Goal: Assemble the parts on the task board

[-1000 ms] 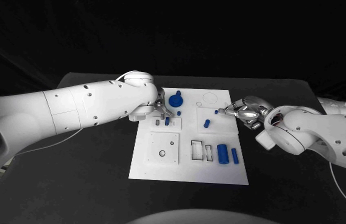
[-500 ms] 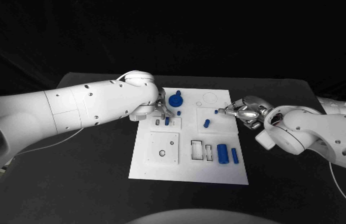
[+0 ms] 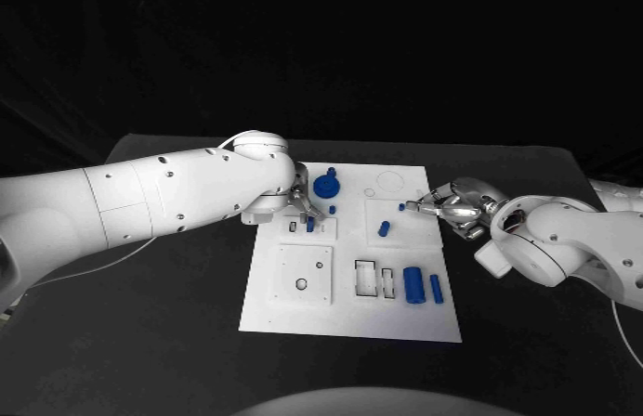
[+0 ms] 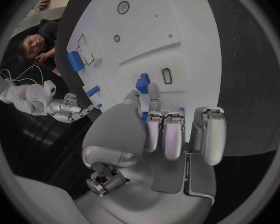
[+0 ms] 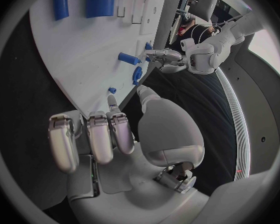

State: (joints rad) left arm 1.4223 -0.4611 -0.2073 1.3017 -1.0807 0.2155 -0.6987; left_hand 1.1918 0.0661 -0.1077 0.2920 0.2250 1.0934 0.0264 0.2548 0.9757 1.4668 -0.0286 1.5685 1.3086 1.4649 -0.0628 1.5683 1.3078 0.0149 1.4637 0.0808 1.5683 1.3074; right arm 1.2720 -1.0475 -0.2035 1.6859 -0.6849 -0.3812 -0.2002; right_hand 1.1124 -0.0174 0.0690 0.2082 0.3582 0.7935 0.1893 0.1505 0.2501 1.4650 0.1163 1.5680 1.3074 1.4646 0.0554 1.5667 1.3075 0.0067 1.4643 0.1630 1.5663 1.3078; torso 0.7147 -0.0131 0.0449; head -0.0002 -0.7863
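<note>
Head view: task board (image 3: 351, 318) lay mid-table; left hand (image 3: 293, 204) sat over its far-left part, pinching a small blue peg (image 3: 311, 222) upright beside a slot; right hand (image 3: 449, 205) hovered at the board's far-right edge, fingertips just off a tiny blue stud (image 3: 402, 206); whether it gripped anything, cannot tell here; a blue knob (image 3: 327, 187) stood far of the left hand; a short blue pin (image 3: 384, 229) stood mid-board; two blue cylinders (image 3: 424, 286) lay near-right.

Left wrist view: left hand (image 4: 155, 134) had thumb and one fingertip closed on the blue peg (image 4: 142, 82), other fingers curled; peg sat right by a rectangular slot (image 4: 167, 75); the head view showed this contact too.

Right wrist view: right hand (image 5: 109, 134) had thumb and fingertip apart near the board edge with nothing plainly between them; looked open and empty; stud (image 5: 112, 90) apart from the fingertips.

Judgement: peg looks light, stiff, smooth plastic, likely slippery; best pinched on its upper sides, kept vertical.
</note>
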